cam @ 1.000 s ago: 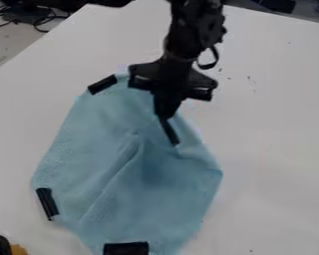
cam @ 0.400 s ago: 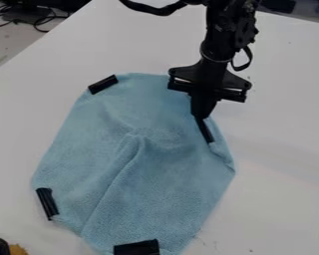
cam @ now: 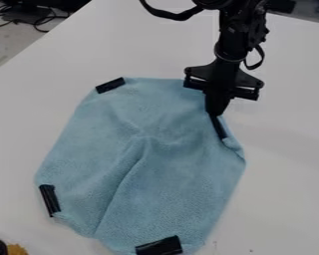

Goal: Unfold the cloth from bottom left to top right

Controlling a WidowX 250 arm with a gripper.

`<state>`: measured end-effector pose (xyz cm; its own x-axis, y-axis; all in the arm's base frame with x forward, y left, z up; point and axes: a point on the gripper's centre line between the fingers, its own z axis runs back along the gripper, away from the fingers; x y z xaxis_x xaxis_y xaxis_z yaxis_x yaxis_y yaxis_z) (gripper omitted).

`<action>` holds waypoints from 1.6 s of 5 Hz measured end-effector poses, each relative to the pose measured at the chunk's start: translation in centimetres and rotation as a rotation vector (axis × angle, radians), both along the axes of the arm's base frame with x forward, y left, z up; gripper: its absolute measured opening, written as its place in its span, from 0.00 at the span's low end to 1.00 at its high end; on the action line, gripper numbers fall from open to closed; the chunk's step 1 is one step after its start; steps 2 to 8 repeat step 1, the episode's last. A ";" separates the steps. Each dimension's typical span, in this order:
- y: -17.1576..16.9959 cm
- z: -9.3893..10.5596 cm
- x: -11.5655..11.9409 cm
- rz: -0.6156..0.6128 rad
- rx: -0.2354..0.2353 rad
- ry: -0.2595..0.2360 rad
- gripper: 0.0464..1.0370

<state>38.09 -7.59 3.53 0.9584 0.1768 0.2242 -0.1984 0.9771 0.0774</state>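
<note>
We see that the cloth (cam: 169, 174) on the tabletop (cam: 288, 179) has shifted right with the gripper (cam: 215, 114), whose closed jaws appear to pinch its black-tabbed upper-right corner. Its top looks broader, so we judge the unfolding well along, though a crease remains and the right edge is tucked. The cloth's long axis runs from the top toward the bottom, leaning slightly left at the near end.

I'm watching from my remote station and making out no readable text, label, brand, number or sign on anything.
</note>
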 end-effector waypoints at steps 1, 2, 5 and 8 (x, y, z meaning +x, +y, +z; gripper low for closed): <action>-0.4 -0.2 0.8 -0.022 0.003 0.003 0.01; -0.4 -0.2 0.8 -0.022 0.003 0.003 0.01; -0.4 -0.2 0.8 -0.022 0.003 0.003 0.01; -0.4 -0.2 0.8 -0.022 0.003 0.003 0.01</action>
